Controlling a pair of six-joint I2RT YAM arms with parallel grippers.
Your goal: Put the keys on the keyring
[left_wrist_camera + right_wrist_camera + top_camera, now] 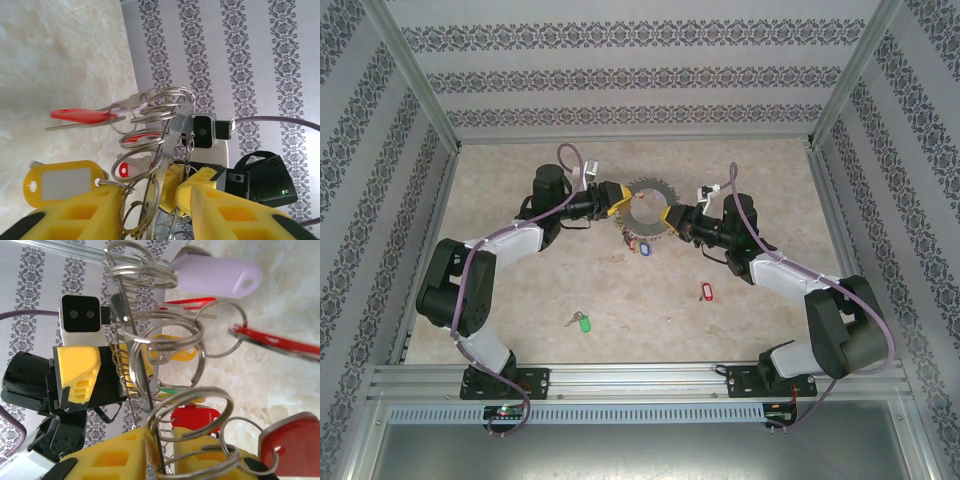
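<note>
The keyring [648, 192], a grey metal ring fringed with small rings and coloured tags, hangs above the middle of the table between both grippers. My left gripper [617, 198] is closing on its left edge; in the left wrist view the ring's band [165, 135] passes between the yellow fingers [210, 200], gripper [150, 200] not yet shut on it. My right gripper [669, 218] clamps the lower right edge, and the right wrist view shows its gripper [167, 450] shut on the band [145, 375]. Two keys lie on the table: one with a green tag [582, 322], one with a red tag [706, 290].
Tags dangle under the ring [640, 245]. Around the jaws hang a yellow tag [65, 182], a red tag [82, 116] and a lilac tag [212, 272]. Patterned walls with aluminium posts [420, 90] enclose the table. A metal rail [640, 380] runs along the near edge.
</note>
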